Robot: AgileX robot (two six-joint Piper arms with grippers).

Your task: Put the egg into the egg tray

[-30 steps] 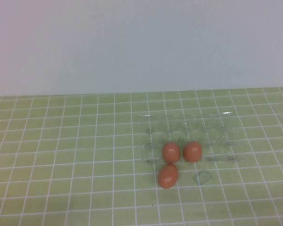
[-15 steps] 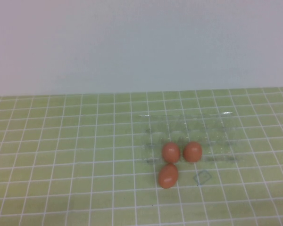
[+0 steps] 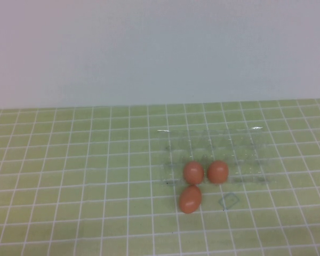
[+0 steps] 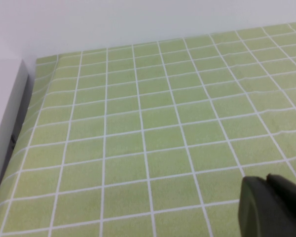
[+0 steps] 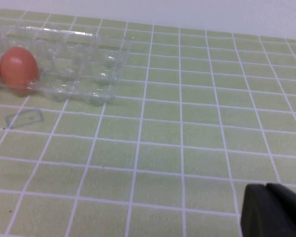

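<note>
Green gridded tablecloth (image 3: 69,176) covers the table. Clear egg tray (image 3: 245,140) lies right of centre, with two eggs (image 3: 193,172) (image 3: 217,171) in its near row. A third egg (image 3: 190,198) rests on the cloth, just in front of the tray. Left gripper (image 4: 274,207) and right gripper (image 5: 274,210) hang over bare cloth; both are shut, empty.

Desk (image 3: 69,176), green-gridded: egg tray (image 3: 240,140) and one egg (image 3: 190,199) just beside it are carried directly.
</note>
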